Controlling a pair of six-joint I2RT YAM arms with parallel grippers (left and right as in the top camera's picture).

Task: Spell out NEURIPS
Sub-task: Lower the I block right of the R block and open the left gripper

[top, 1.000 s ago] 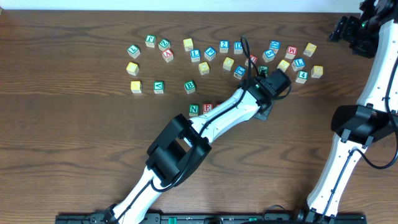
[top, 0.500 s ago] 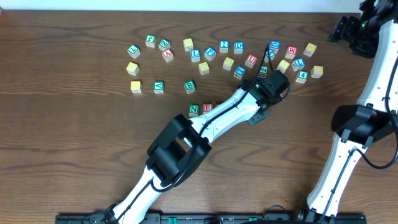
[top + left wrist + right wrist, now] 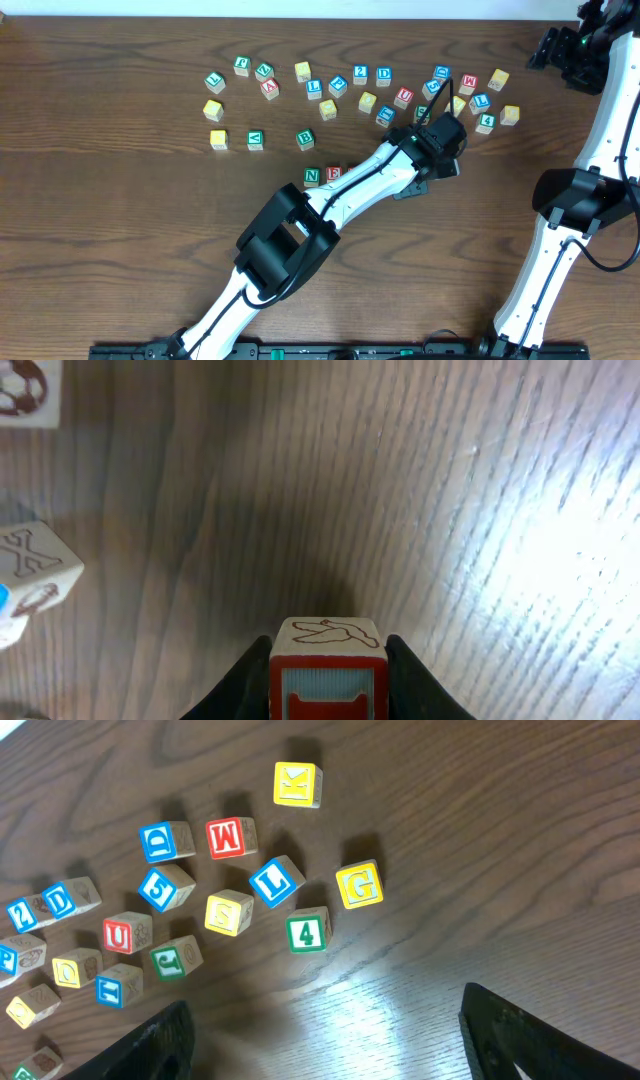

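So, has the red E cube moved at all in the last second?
No. In the overhead view the red E cube sits right beside the green N cube, on its right, exactly as before, at the same spot on the wood grain.

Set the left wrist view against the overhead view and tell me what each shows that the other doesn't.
Left wrist only: the left gripper shut on a red-edged cube, its letter cut off by the frame. Overhead only: the green N and red E cubes side by side, the scattered cubes beyond them, and the right arm off to the side. Both: the wooden table and loose cubes near the left arm's wrist.
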